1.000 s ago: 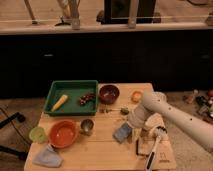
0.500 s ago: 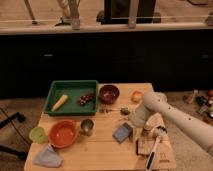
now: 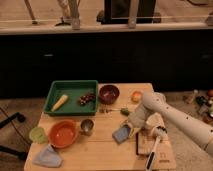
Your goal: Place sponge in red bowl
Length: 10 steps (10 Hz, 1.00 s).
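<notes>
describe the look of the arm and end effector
The arm is off-white, made of smooth, thick tubular segments, with a rounded joint dotted with small dark spots. No cables show. The end effector, by the sponge, is the same pale colour.

The table [image 3: 102,154] is pale, matt bare wood. The tray [image 3: 52,98] on it looks like green plastic with a faint sheen. In front of the tray, the red bowl [image 3: 63,134] looks like smooth, glossy plastic and the cup [image 3: 87,125] like dull grey metal. Further in front, the cloth [image 3: 48,156] is soft, crumpled blue fabric. Right of the tray, the sponge [image 3: 120,134] looks matt grey-blue. The gripper [image 3: 128,125] is at the sponge's upper edge, on an arm [image 3: 180,122] cased in smooth white plastic.
</notes>
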Available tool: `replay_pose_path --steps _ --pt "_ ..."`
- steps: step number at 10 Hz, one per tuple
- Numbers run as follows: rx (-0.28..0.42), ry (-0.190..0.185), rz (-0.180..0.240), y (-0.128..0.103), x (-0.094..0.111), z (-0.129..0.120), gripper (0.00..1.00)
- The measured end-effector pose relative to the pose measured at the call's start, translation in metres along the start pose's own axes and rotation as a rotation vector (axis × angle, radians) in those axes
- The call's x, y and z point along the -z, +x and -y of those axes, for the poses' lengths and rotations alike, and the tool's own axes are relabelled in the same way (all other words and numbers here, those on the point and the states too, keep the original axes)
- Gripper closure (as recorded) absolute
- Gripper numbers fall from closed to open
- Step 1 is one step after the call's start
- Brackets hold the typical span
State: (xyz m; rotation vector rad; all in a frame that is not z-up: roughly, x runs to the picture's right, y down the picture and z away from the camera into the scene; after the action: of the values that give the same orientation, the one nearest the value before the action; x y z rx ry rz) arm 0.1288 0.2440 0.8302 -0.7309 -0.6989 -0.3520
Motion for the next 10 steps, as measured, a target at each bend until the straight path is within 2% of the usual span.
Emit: replay_pose_path --steps 1,2,6,10 --pt "-0.007 -0.001 -0.001 0.000 -0.001 0.000 0.93" --pt "-0.008 -0.010 -0.016 -0.002 -0.001 -0.001 0.99" --pt "0.020 -0.039 -0.091 -0.021 0.001 0.003 1.00" --pt "0.053 -0.057 -0.119 -0.035 0.001 0.005 1.00"
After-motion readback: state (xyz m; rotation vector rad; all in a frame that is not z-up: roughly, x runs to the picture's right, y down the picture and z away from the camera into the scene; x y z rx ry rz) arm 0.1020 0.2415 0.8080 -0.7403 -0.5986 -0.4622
